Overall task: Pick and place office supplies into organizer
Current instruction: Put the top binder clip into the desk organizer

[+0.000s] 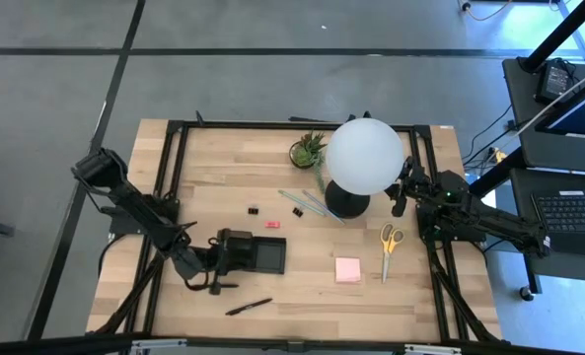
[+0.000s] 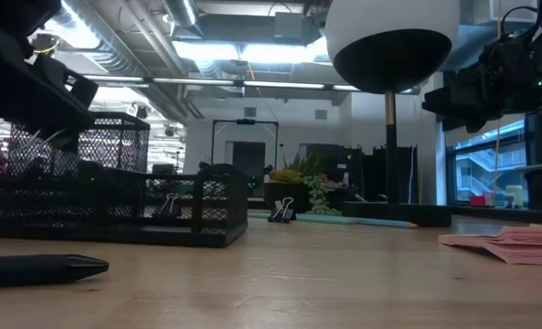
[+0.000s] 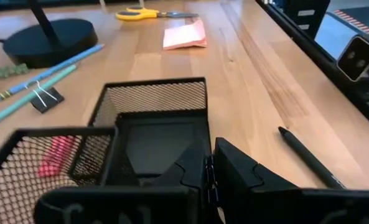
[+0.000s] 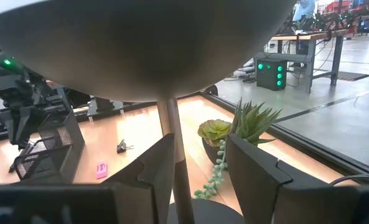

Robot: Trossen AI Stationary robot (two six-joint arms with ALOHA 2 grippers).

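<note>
The black mesh organizer (image 1: 262, 254) stands on the table's near left part. My left gripper (image 3: 206, 177) is shut, with nothing visible between its fingers, and hangs low over the organizer's left end (image 1: 223, 258). On the table lie the yellow-handled scissors (image 1: 390, 245), a pink sticky pad (image 1: 348, 269), a pale-green pencil, a blue pencil, binder clips (image 1: 255, 209), a pink eraser (image 1: 272, 225) and a black pen (image 1: 249, 307). My right gripper (image 4: 200, 171) waits open at the far right, level beside the lamp's pole. My left gripper slants down from the table's left side, its shut fingers (image 3: 234, 174) at the organizer's left compartment (image 3: 156, 146). Whether they touch its wall or floor I cannot tell.
A white globe lamp (image 1: 364, 156) on a round black base (image 1: 346, 204) stands at the far middle, with a small potted plant (image 1: 308, 150) beside it. A black frame (image 1: 174, 148) runs along the table's edges. Bare wood lies right of the organizer, around the sticky pad.
</note>
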